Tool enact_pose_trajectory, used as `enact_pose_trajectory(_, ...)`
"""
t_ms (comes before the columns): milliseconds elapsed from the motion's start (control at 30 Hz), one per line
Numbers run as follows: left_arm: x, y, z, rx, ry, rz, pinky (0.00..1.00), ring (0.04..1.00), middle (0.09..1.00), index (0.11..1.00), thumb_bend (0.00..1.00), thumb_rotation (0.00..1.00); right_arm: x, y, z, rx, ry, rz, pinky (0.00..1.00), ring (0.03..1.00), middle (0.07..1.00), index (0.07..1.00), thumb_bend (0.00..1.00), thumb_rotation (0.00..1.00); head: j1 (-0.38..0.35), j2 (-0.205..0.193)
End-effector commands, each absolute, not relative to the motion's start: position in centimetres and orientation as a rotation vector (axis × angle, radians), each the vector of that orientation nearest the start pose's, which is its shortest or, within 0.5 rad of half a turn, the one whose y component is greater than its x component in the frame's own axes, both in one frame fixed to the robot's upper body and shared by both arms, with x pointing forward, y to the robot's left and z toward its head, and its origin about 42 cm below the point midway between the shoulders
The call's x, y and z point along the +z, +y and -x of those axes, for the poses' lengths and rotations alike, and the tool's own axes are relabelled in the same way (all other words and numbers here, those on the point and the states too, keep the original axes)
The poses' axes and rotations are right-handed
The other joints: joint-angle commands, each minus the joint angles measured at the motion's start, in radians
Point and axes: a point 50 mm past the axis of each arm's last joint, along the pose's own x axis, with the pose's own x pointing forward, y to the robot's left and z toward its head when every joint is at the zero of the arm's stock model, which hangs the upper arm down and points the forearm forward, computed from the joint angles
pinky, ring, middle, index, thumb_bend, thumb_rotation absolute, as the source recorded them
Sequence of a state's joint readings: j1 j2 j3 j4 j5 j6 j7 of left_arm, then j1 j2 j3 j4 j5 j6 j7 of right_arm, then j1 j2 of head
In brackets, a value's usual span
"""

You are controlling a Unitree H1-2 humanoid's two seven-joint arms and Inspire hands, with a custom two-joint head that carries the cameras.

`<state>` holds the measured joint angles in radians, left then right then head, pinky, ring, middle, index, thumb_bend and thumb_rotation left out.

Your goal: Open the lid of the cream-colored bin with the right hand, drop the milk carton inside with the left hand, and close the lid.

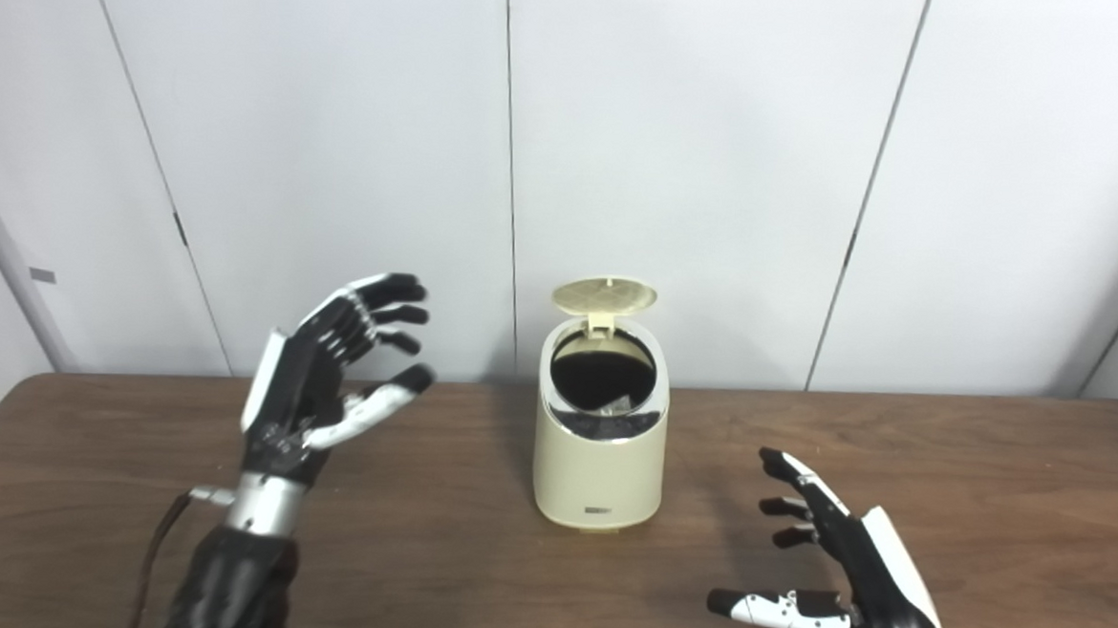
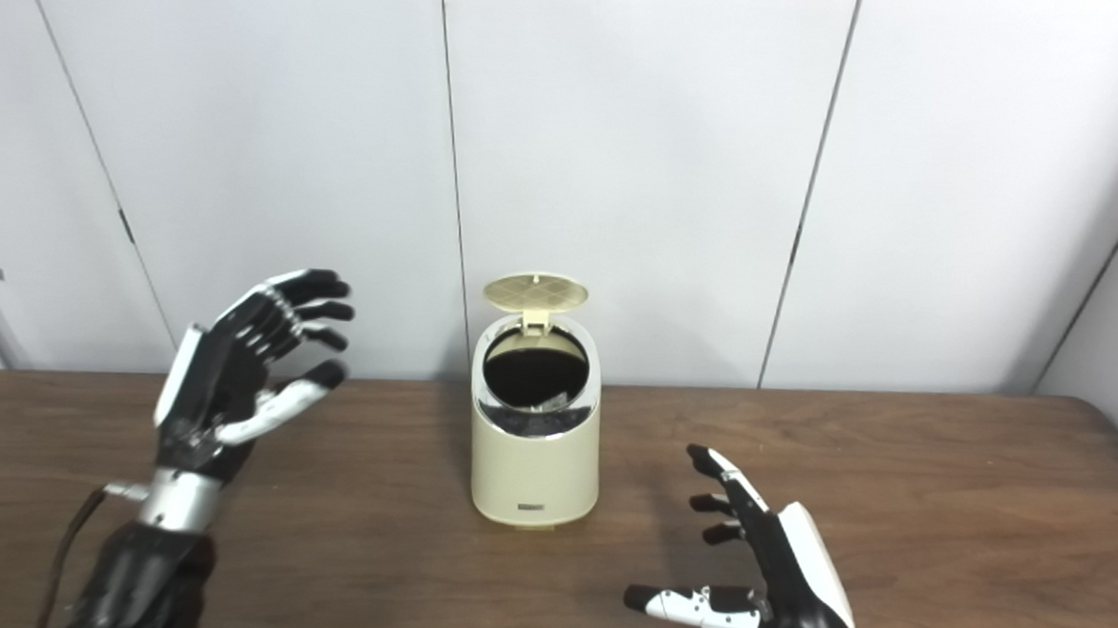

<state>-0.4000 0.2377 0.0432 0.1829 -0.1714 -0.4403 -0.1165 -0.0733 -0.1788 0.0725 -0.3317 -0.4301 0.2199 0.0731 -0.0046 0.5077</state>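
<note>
The cream-colored bin stands on the wooden table near the back wall. Its round lid is tipped up and open. Inside the dark opening a pale corner shows, which looks like the milk carton. My left hand is raised to the left of the bin, open, fingers spread, holding nothing. Low over the table, to the right of the bin and nearer to me, my right hand is open and empty too.
The brown wooden table stretches wide on both sides of the bin. White wall panels stand right behind it. A dark cable runs along my left forearm.
</note>
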Motion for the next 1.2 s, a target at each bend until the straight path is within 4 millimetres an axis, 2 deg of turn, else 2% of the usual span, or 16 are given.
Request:
enact_pose_trajectory(0, 23.5, 27.9, -39.2, -0.141, -0.699, -0.104, 0.63, 0.761, 0.821, 0.857, 0.83, 0.34, 20.7, -23.3, -30.0, 0.027, -0.248, 0.591, 0.65, 0.785, 0.9, 0.901, 0.79, 0.27, 0.003, 0.001)
enact_pose_trajectory(133, 22.3, 28.8, -37.9, -0.151, -0.628, -0.111, 0.66, 0.776, 0.838, 0.866, 0.83, 0.32, 21.0, -23.2, -30.2, 0.026, -0.256, 0.594, 0.64, 0.783, 0.897, 0.895, 0.78, 0.25, 0.005, 0.002)
enact_pose_trajectory(300, 20.7, 29.1, -35.9, -0.121, -0.509, -0.12, 0.61, 0.759, 0.838, 0.87, 0.79, 0.34, 21.2, -23.1, -30.2, 0.028, -0.256, 0.594, 0.64, 0.78, 0.899, 0.897, 0.77, 0.23, 0.006, 0.006)
enact_pose_trajectory(433, 19.7, 28.9, -34.8, -0.115, -0.447, -0.095, 0.56, 0.744, 0.834, 0.876, 0.77, 0.3, 21.2, -23.1, -30.1, 0.029, -0.252, 0.588, 0.63, 0.78, 0.901, 0.898, 0.77, 0.22, 0.006, 0.008)
enact_pose_trajectory(567, 18.7, 28.9, -34.3, -0.129, -0.402, -0.065, 0.58, 0.756, 0.847, 0.887, 0.75, 0.29, 21.1, -23.2, -30.2, 0.032, -0.254, 0.584, 0.63, 0.78, 0.902, 0.899, 0.77, 0.22, 0.002, 0.015)
enact_pose_trajectory(733, 17.7, 28.8, -33.7, -0.12, -0.365, -0.045, 0.59, 0.748, 0.825, 0.846, 0.76, 0.27, 21.0, -23.4, -30.3, 0.03, -0.249, 0.59, 0.64, 0.778, 0.898, 0.899, 0.77, 0.23, -0.01, 0.021)
enact_pose_trajectory(867, 17.1, 28.7, -33.5, -0.12, -0.354, -0.045, 0.56, 0.716, 0.794, 0.81, 0.75, 0.25, 21.1, -23.6, -30.5, 0.033, -0.256, 0.587, 0.64, 0.787, 0.903, 0.904, 0.77, 0.25, -0.023, 0.028)
enact_pose_trajectory(933, 16.7, 28.7, -33.4, -0.126, -0.353, -0.06, 0.53, 0.686, 0.765, 0.796, 0.75, 0.24, 21.2, -23.7, -30.8, 0.031, -0.281, 0.577, 0.64, 0.787, 0.896, 0.896, 0.77, 0.23, -0.028, 0.028)
enact_pose_trajectory(1033, 16.4, 28.6, -33.4, -0.127, -0.35, -0.083, 0.48, 0.647, 0.722, 0.767, 0.75, 0.23, 21.8, -24.0, -31.4, 0.033, -0.307, 0.571, 0.67, 0.789, 0.894, 0.888, 0.77, 0.23, -0.038, 0.028)
enact_pose_trajectory(1167, 16.0, 28.6, -33.5, -0.131, -0.351, -0.135, 0.47, 0.622, 0.693, 0.733, 0.74, 0.24, 23.9, -24.4, -33.1, 0.031, -0.346, 0.605, 0.7, 0.802, 0.894, 0.89, 0.79, 0.28, -0.051, 0.026)
